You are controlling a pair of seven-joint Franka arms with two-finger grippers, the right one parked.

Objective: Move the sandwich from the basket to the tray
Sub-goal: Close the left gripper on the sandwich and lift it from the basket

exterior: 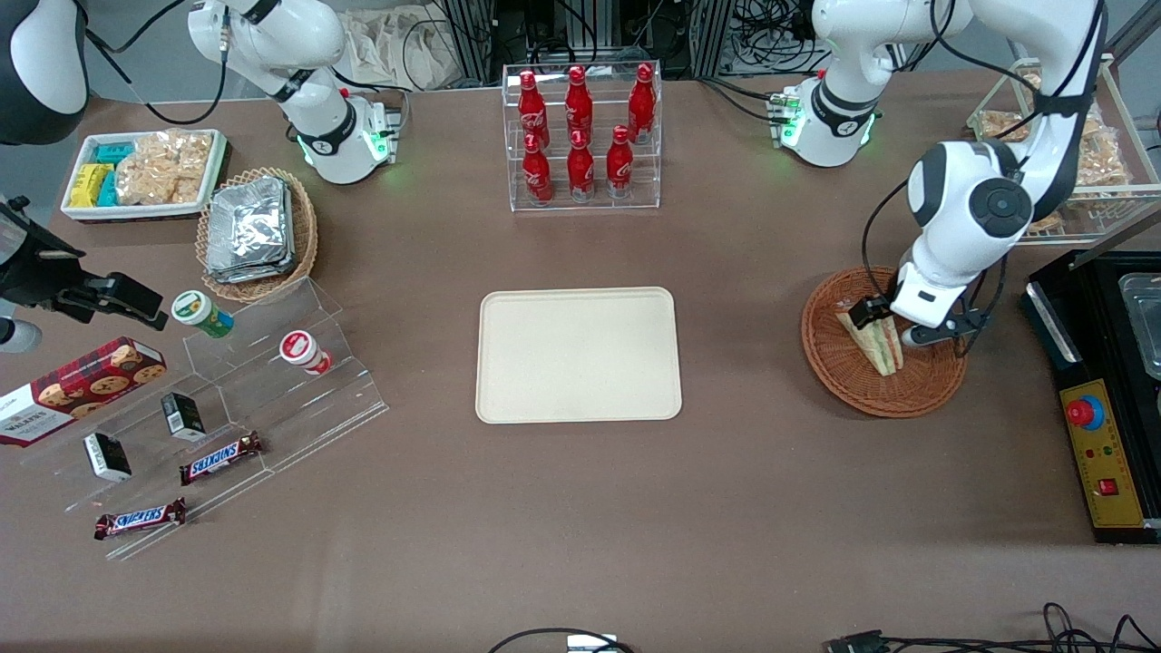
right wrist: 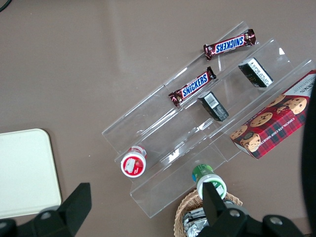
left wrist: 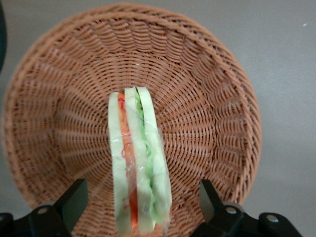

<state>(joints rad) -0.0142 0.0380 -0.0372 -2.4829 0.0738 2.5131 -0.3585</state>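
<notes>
The sandwich (exterior: 880,347) is a wrapped white-bread wedge with green and orange layers, standing on edge in the round brown wicker basket (exterior: 839,376) toward the working arm's end of the table. My left gripper (exterior: 893,328) hangs low over the basket, open, one finger on each side of the wedge. In the left wrist view the sandwich (left wrist: 139,163) stands between the two black fingers (left wrist: 75,197) with a gap on each side, and the gripper (left wrist: 140,198) straddles its thick end above the basket (left wrist: 207,98). The cream tray (exterior: 580,355) lies flat at the table's middle.
A clear rack of red bottles (exterior: 580,136) stands farther from the front camera than the tray. A black control box (exterior: 1102,426) sits beside the basket at the table's end. Snack shelves (exterior: 218,399), a foil-pack basket (exterior: 256,231) and a white snack tray (exterior: 145,172) lie toward the parked arm's end.
</notes>
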